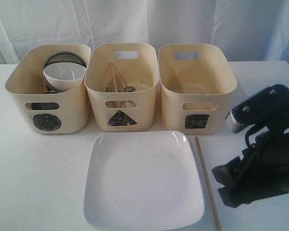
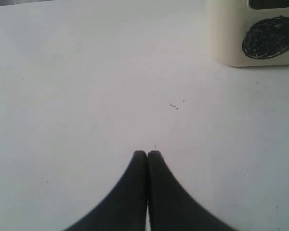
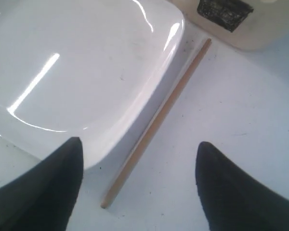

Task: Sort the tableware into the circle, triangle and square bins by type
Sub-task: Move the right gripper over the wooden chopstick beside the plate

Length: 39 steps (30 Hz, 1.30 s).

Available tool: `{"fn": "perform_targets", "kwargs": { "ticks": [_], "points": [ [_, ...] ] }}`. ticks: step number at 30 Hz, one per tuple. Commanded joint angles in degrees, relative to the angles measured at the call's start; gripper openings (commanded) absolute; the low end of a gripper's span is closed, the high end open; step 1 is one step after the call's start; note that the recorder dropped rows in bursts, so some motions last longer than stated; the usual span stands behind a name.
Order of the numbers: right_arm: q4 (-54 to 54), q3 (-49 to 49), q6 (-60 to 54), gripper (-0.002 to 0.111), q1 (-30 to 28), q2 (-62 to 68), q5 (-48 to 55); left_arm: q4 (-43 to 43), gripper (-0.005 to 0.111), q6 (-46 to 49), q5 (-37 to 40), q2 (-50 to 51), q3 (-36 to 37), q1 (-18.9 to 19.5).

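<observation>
- My left tool (image 2: pixel 147 155) is pressed together, pinching nothing, over the surface (image 2: pixel 86 96) near the circle bin (image 2: pixel 229 38).
- My right tool (image 3: pixel 139 143) is spread wide, holding nothing, above a chopstick (image 3: pixel 156 122).
- That chopstick lies on the surface just beside the right edge of the plate (image 3: pixel 77 72).
- The plate lies near of the triangle bin (image 1: pixel 120 103) and the square bin (image 1: pixel 197 103).
- The circle bin holds a white bowl (image 1: pixel 64 74) with steel ware (image 1: pixel 62 57) behind it.
- The triangle bin holds cutlery (image 1: pixel 127 89).
</observation>
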Motion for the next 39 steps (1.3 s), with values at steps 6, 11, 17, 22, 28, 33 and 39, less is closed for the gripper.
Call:
{"fn": "perform_targets", "kwargs": {
  "ticks": [6,11,17,22,28,33,39],
  "points": [
    [0.0,8.64,7.76,0.062,-0.22,4.37,-23.14,-0.63,0.0,-0.14,-0.15,-0.22,0.28,-0.34],
    [0.0,9.15,9.01,0.062,-0.22,10.37,-26.04,-0.63,0.0,-0.14,-0.15,-0.22,0.28,-0.34],
    [0.0,9.15,9.01,0.046,-0.22,18.03,-28.01,-0.63,0.0,-0.14,-0.15,-0.22,0.28,-0.34],
    [0.0,9.15,9.01,0.041,-0.22,23.02,-29.5,-0.63,0.0,-0.14,-0.15,-0.22,0.28,-0.34],
    [0.0,9.15,9.01,0.045,-0.22,26.65,-32.87,-0.63,0.0,-0.14,-0.15,-0.22,0.28,-0.34],
    [0.67,9.15,9.01,0.047,-0.36,26.93,-35.83,-0.63,0.0,-0.14,-0.15,-0.22,0.28,-0.34],
    [2.13,9.15,9.01,0.047,-4.25,26.93,-36.67,-0.63,0.0,-0.14,-0.15,-0.22,0.28,-0.34]
  ]
}}
